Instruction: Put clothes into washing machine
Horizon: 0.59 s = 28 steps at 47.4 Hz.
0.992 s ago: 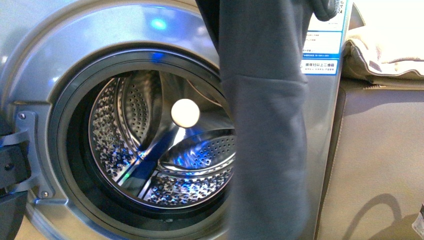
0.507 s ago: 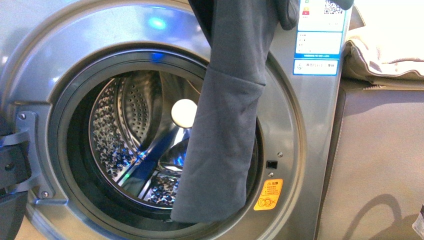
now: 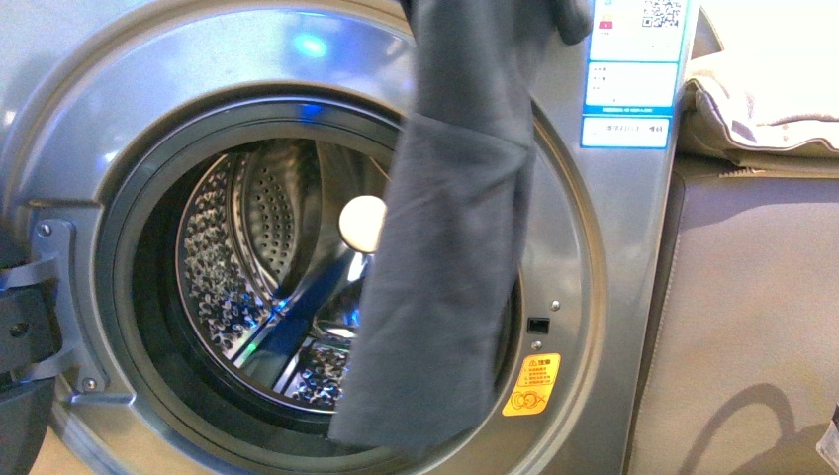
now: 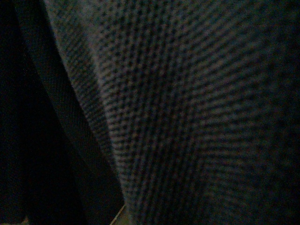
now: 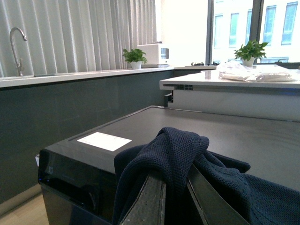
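Swung leftward within the last second, the clothes (image 3: 450,257) now hang across the right side of the washing machine (image 3: 604,297) porthole (image 3: 129,297), hem at its lower rim, not yet inside. Left wrist view: only fabric; I cannot tell the left gripper's state. Right wrist view: right gripper (image 5: 176,183) clamps the bunched clothes.

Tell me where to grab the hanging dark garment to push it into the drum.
Probably the loose bottom hem of the clothes, approached from the front. It hangs limp across the porthole's right half, level with the lower rim of the porthole, while the right gripper pinches its top.
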{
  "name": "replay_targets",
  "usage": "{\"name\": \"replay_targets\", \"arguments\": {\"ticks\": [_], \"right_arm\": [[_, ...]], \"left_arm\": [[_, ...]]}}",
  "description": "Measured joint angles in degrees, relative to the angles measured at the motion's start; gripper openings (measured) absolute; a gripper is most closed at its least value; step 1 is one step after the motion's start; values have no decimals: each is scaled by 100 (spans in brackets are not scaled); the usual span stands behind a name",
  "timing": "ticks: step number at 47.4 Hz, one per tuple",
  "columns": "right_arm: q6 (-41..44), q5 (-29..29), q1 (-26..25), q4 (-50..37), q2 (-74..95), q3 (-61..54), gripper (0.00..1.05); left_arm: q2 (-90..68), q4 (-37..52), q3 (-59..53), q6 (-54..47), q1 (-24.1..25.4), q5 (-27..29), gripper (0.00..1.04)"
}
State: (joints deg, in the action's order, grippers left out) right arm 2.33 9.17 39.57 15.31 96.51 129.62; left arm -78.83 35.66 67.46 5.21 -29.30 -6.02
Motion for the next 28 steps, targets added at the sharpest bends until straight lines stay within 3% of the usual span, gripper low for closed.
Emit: {"name": "replay_targets", "arguments": {"ticks": [12, 14, 28], "right_arm": [[-140, -57, 28, -127, -686, -1110, 5], [-175, -116, 26, -83, -750, -1189, 9], [-343, -323, -57, 195, -1231, -1462, 64]], "left_arm": [[31, -26, -153, -9, 76, -39, 7], [31, -31, -160, -9, 79, -37, 7], [31, -26, -343, -22, 234, 4, 7]]}}
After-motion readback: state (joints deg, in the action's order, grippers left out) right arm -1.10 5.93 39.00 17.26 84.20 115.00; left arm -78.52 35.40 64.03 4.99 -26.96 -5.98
